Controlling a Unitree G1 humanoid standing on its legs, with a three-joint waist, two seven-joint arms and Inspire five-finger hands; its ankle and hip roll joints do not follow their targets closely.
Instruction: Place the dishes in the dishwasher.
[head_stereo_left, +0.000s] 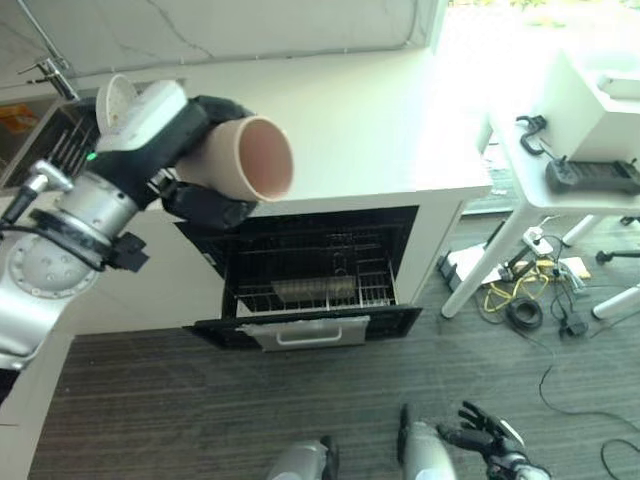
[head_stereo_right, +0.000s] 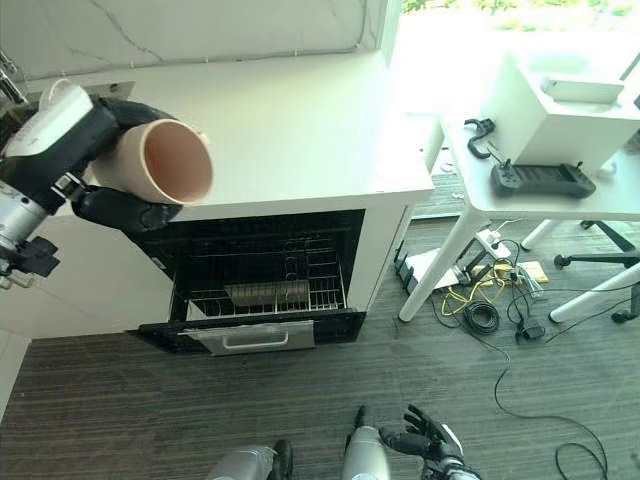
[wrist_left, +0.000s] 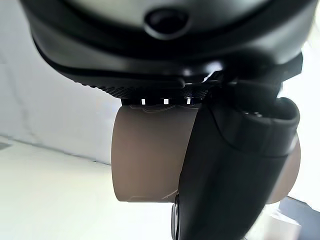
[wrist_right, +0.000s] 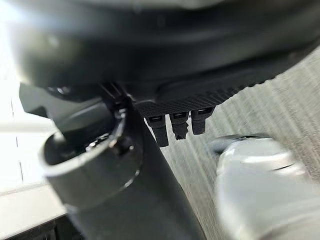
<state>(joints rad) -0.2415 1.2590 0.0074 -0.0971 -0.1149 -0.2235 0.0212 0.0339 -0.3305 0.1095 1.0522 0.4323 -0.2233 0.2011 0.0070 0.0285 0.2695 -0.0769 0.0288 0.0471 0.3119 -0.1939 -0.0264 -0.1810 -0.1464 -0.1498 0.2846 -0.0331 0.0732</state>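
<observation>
Cup (head_stereo_left: 252, 158) up in the air, gripped by the left hand (head_stereo_left: 205, 160)

Fingers and thumb wrap round the pinkish cup, its mouth tipped sideways, over the white tabletop (head_stereo_left: 370, 130) edge and above the open dishwasher (head_stereo_left: 310, 270). The rack (head_stereo_left: 318, 282) is pulled out and looks mostly bare. Right hand (head_stereo_left: 487, 432) hangs low by the floor (head_stereo_left: 200, 400), fingers loosely spread, holding nothing.

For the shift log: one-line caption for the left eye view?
Left hand holds a beige cup above the open dishwasher.
</observation>
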